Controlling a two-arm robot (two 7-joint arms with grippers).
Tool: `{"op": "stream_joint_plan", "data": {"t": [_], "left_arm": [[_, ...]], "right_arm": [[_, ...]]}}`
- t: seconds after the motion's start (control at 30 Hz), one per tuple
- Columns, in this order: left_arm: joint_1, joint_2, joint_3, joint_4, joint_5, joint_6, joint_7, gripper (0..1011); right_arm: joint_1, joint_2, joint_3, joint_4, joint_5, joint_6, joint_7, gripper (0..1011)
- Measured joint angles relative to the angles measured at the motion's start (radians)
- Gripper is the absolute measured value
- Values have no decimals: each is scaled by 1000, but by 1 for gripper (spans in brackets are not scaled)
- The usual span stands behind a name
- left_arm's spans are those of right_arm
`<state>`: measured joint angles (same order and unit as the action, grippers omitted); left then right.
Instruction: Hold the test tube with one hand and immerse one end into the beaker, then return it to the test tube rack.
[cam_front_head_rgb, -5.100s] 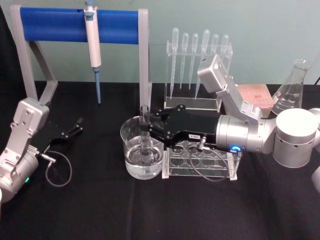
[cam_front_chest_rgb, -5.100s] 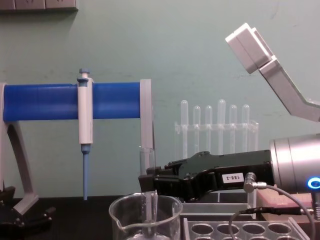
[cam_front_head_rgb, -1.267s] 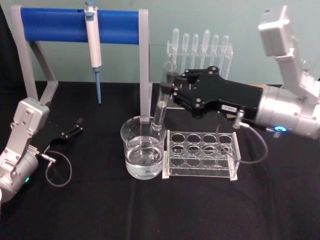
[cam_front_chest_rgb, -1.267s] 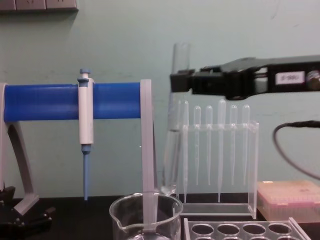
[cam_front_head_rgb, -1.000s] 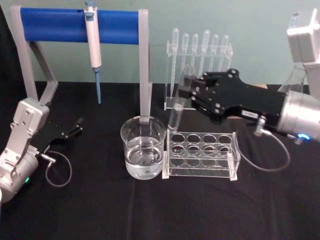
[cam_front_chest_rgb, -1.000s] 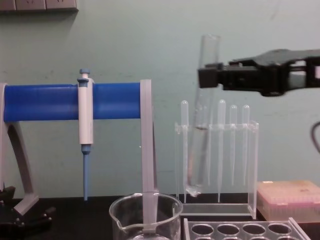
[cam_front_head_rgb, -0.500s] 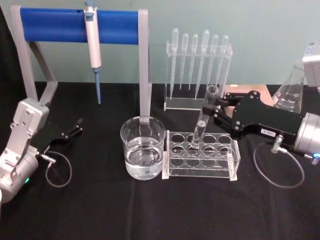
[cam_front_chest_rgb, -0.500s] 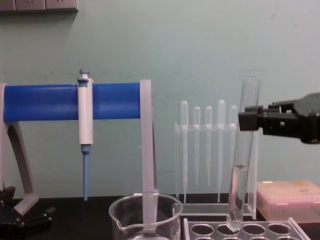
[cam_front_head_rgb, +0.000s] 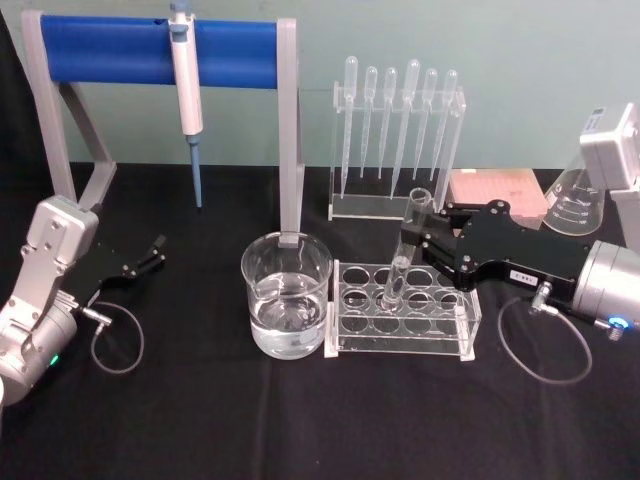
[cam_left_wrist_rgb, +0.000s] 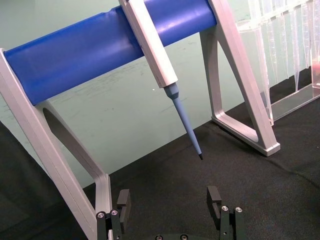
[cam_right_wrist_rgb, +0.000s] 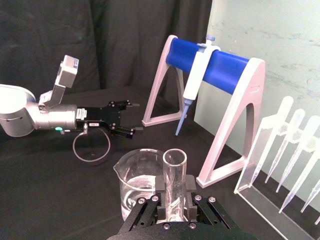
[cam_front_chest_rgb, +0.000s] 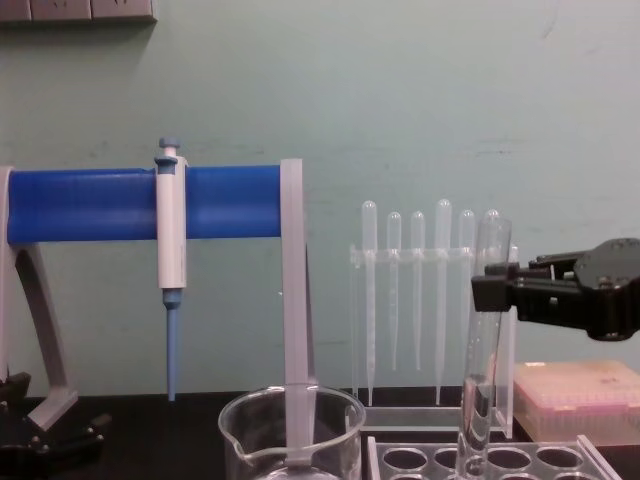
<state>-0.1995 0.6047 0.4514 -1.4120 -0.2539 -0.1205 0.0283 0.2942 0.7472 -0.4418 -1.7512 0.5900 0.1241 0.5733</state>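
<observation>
On the black worktop (cam_front_head_rgb: 300, 420), the beaker (cam_front_head_rgb: 286, 308) holds water beside the clear rack (cam_front_head_rgb: 403, 312). The right end effector (cam_front_head_rgb: 412, 240) grips the test tube (cam_front_head_rgb: 400, 254), tilted, its bottom in a rack hole. Farther left, the left end effector (cam_front_head_rgb: 155, 250) rests released.

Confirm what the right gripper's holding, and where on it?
The test tube, gripped near its open top by the right gripper; its bottom sits in the rack.
</observation>
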Motion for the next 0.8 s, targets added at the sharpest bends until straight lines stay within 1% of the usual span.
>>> {"op": "stream_joint_plan", "data": {"t": [0.8], "left_arm": [[0, 0, 0, 0, 0, 0, 0, 1000]], "right_arm": [[-7, -44, -20, 81, -40, -13, 15, 221]]}}
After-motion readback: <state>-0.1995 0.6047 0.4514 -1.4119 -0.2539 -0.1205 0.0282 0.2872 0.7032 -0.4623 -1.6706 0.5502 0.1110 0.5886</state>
